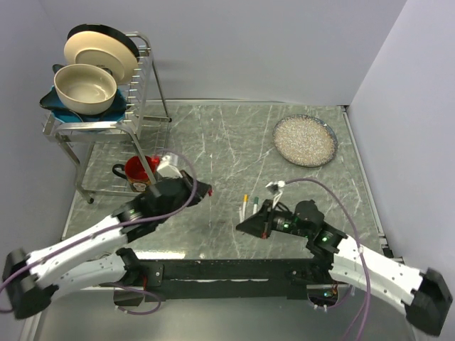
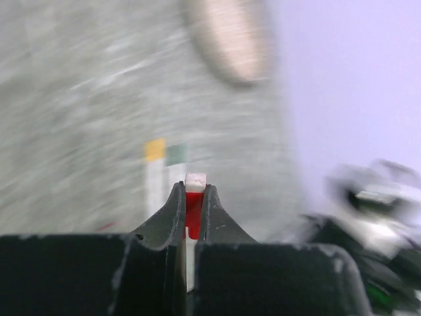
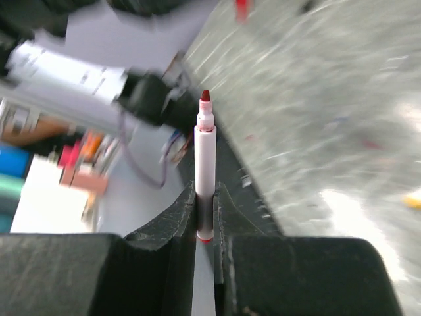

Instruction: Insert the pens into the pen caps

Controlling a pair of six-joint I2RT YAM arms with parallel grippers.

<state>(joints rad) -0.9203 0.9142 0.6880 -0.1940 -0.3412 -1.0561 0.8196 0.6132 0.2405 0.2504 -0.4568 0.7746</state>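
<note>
Rack (image 1: 92,128) holds bowl (image 1: 85,89), plate (image 1: 99,48); left tool (image 2: 193,191) pinches red cap (image 2: 193,209), right tool (image 3: 205,191) pen (image 3: 204,151).

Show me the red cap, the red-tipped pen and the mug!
red cap (image 2: 193,209): left wrist view, its red side.
pen (image 3: 204,161): right wrist view, its white barrel.
mug (image 1: 134,168): top view, its red wall.

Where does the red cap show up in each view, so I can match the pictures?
Top external: the red cap is a tiny red speck at the tip of the left gripper, left of centre.
Left wrist: the cap is at lower centre, pinched in that gripper.
Right wrist: it is probably the blurred red spot at the top edge, but this is not certain.
Shared landmark: the grey marbled table appears in all three views.
</note>
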